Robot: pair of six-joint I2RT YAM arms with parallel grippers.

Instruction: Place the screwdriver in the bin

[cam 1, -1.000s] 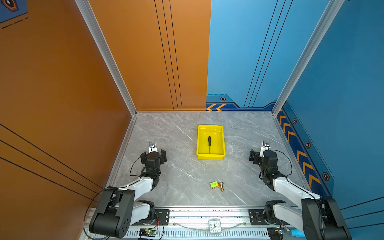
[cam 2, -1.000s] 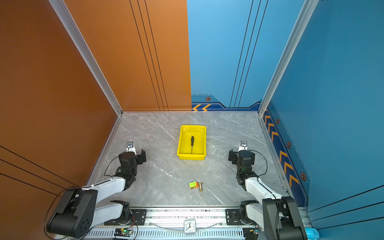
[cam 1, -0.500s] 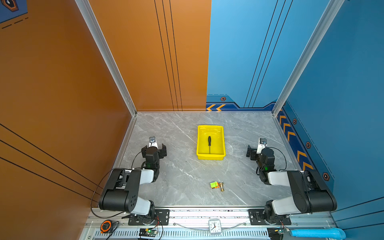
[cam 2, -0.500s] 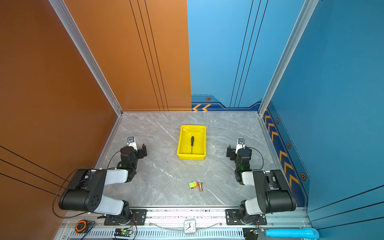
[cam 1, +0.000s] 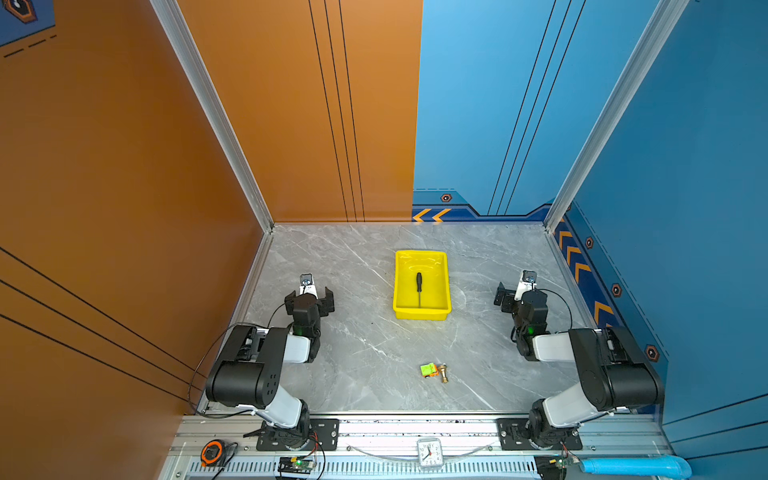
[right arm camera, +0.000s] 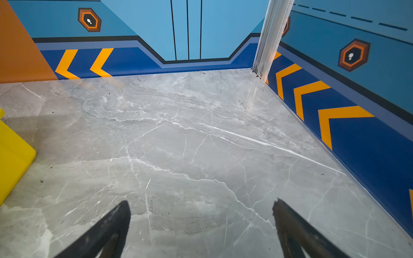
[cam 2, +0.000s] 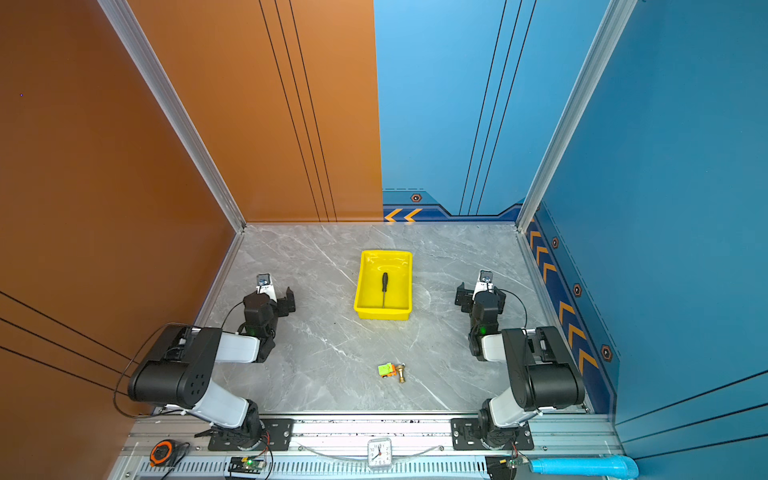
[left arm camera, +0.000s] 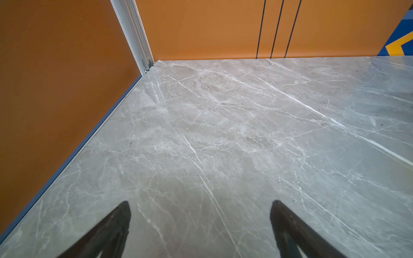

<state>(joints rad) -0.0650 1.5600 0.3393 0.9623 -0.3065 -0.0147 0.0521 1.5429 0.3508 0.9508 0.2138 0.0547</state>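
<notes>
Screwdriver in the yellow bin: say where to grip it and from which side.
Grip the black-handled, silver-shafted screwdriver by its thick handle, coming straight down with jaws across it: it lies flat along the shallow yellow plastic bin, whose walls likely block side approaches.

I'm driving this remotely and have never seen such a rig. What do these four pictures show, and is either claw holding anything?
Two robot arms stand at the near edge of a marble table. The two wide pictures look down on everything from overhead. The other two come from a camera on each wrist; the dark prongs there are the left gripper and right gripper, both open and empty. In both top views a yellow bin sits mid-table with the screwdriver lying inside it. Nearer the arms lie a toy block and a brass fitting, side by side.
</notes>
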